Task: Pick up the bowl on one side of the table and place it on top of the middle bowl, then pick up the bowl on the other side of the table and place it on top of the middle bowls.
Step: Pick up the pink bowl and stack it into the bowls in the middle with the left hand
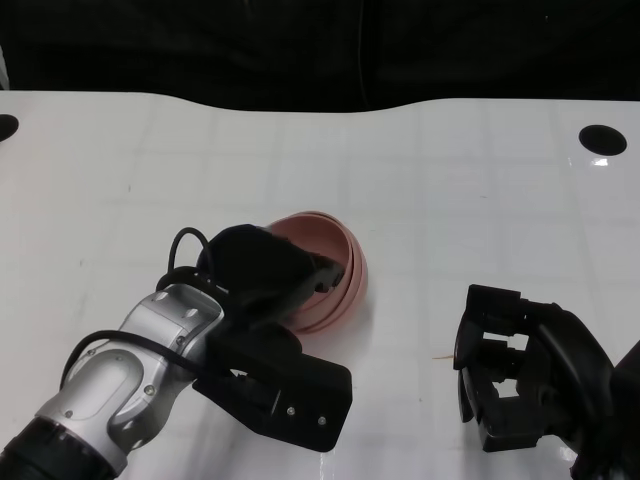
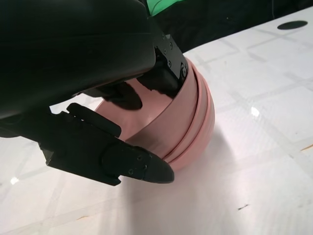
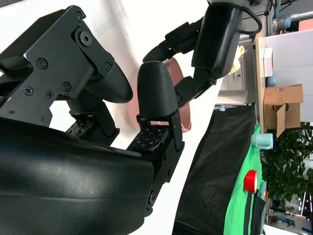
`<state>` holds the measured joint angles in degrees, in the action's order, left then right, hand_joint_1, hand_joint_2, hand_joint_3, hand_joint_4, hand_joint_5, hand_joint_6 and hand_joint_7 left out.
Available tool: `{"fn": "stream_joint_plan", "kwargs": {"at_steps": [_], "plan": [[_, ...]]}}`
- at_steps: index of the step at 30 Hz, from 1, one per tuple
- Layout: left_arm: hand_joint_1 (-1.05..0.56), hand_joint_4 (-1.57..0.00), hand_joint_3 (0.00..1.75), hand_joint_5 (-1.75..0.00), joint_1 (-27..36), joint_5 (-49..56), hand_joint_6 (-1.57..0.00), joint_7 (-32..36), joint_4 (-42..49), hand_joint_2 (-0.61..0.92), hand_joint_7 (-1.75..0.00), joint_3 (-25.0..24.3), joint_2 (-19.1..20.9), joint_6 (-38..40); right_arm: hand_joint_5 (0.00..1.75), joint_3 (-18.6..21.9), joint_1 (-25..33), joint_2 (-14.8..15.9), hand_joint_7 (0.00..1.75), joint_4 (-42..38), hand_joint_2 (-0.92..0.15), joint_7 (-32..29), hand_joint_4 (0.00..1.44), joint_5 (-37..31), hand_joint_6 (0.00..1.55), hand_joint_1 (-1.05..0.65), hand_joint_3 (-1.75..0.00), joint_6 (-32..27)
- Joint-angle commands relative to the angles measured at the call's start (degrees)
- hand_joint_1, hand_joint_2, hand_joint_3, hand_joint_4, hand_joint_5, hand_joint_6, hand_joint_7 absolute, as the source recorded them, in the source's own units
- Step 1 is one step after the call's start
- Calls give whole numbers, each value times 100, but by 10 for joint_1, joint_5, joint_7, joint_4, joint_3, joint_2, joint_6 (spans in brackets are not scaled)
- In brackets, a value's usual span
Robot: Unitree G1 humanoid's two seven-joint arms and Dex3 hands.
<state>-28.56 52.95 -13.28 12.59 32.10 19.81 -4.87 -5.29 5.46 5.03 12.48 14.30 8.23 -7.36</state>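
Note:
Nested pink bowls (image 1: 335,275) lie in the middle of the white table (image 1: 450,200), tipped so their opening faces my left hand. My left hand (image 1: 262,272) is letting go of the rim of the innermost bowl (image 2: 161,112), with fingers (image 2: 168,73) inside it and another finger (image 2: 132,164) under the outer wall. The stack's rims show as pink bands (image 2: 198,122). My right hand (image 1: 510,370) hovers at the lower right, apart from the bowls, fingers close together and holding nothing. The right wrist view shows its fingers (image 3: 154,93), a sliver of pink bowl (image 3: 177,78) and my left arm (image 3: 220,34) beyond.
Two black round holes (image 1: 603,139) (image 1: 5,127) sit near the table's far corners. The far edge meets a dark backdrop. A tiny tan speck (image 1: 440,355) lies left of my right hand. Shelves, boxes and green cloth (image 3: 254,161) stand beyond the table.

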Motion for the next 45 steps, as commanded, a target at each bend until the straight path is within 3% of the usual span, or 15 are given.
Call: {"fn": "stream_joint_plan", "kwargs": {"at_steps": [1, 13, 17, 21, 37, 41, 45], "plan": [[-78, -15, 25, -1, -5, 4, -21, 1, 6, 92, 0, 2, 3, 1, 175, 5, 2, 2, 155, 9, -27, -3, 93, 3, 84, -8, -163, -9], [-80, -7, 28, 0, 5, 0, -15, 41, 4, 92, 0, -9, 1, -6, 175, 3, 3, 0, 154, 6, -28, -2, 94, 0, 85, -8, -161, 1], [-79, -5, 27, 0, 13, 7, -14, 106, 6, 92, 0, -18, -2, -14, 175, 4, 3, 4, 154, 5, -28, -1, 94, -2, 85, -8, -161, 1], [-79, -4, 27, 0, 12, 7, -14, 124, 6, 92, 0, -17, -1, -14, 175, 2, 4, 4, 155, 7, -28, -2, 94, -4, 85, -8, -162, 1], [-78, -10, 24, -4, 45, -6, -18, 114, -69, 92, -2, -47, 13, -8, 175, 4, 4, 2, 155, 8, -28, 0, 92, 0, 84, -7, -162, 1], [-75, -15, 23, -8, 109, -38, -21, 113, -157, 92, -4, -98, 46, -18, 175, 2, 5, 2, 154, 11, -27, -4, 93, -4, 85, -8, -163, -2], [-74, -16, 20, -10, 124, -45, -23, 115, -169, 92, -4, -112, 48, -29, 175, 1, 5, 2, 155, 12, -26, -6, 93, -4, 85, -8, -163, -3]]}}
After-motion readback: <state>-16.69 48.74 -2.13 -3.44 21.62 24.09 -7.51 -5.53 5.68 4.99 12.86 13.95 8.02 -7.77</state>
